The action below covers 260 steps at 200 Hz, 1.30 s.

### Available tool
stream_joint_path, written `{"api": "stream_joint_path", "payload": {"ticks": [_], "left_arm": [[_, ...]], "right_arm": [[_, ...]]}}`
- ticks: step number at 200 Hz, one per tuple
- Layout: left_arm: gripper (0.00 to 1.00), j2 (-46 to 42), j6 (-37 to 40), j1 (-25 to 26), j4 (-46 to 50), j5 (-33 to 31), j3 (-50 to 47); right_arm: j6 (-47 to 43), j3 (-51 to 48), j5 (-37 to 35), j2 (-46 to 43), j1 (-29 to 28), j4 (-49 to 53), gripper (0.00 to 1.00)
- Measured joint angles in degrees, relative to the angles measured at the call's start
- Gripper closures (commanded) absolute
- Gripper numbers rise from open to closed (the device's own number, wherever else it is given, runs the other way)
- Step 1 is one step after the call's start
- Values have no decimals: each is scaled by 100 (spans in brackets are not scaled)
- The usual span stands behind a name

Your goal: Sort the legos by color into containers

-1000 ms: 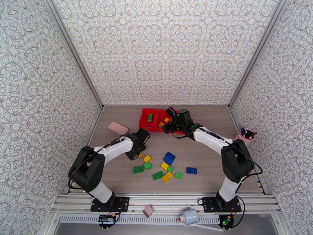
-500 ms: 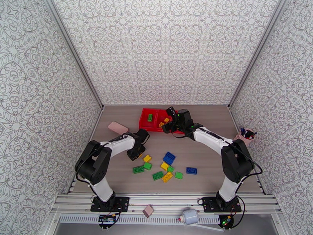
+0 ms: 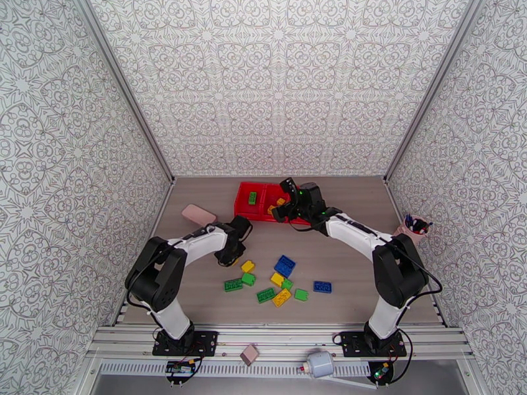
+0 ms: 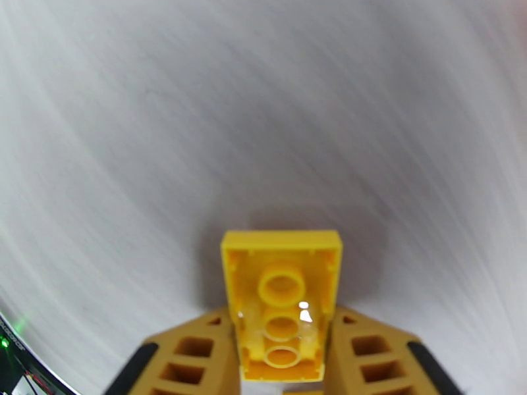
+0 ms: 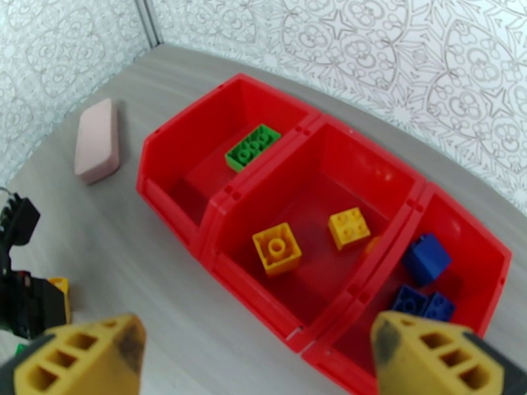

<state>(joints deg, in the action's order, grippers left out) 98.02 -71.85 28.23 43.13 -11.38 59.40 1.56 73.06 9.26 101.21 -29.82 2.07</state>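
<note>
**Left gripper, just closed on a yellow brick.**
Right gripper (jaws spread, seemingly empty) hangs over the red tray; delivery is next.

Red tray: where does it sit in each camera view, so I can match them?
Top external: red tray at the far centre of the table.
Right wrist: the tray spans the middle.
Left wrist: yellow brick gripped in the left hand.
Shared landmark: pink block, left of the tray in both.

A robotics lab cell: white ornament-patterned wall panels enclose a grey wood-grain tabletop; white-and-black robot arms stand on an aluminium rail at its near edge.
</note>
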Motion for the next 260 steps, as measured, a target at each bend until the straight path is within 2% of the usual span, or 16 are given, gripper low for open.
{"api": "stream_joint_path", "payload": {"ticks": [20,48,87,128,174,231,260], "left_arm": [[70,-225,313,105,-52,-90,170],[73,-527,1132,313,-577,-166,404],[73,-361,2264,507,-1119,-162,1115],[73,446,3086,527,-1537,-7,2214],[72,1832,3742,509,-1580,149,3713],[72,2999,4081,350,-1377,234,5176],[66,3626,4175,284,-1128,234,6004]], "right_arm": [[68,-186,-70,-238,0,-155,6],[201,-577,-275,-664,0,-337,7],[387,-1189,-614,-1211,0,-542,7],[518,-1694,-896,-1652,0,-568,8],[669,-2009,-960,-1902,0,-595,7],[754,-2105,-949,-2039,0,-588,6],[752,-2107,-918,-2055,0,-586,6]]}}
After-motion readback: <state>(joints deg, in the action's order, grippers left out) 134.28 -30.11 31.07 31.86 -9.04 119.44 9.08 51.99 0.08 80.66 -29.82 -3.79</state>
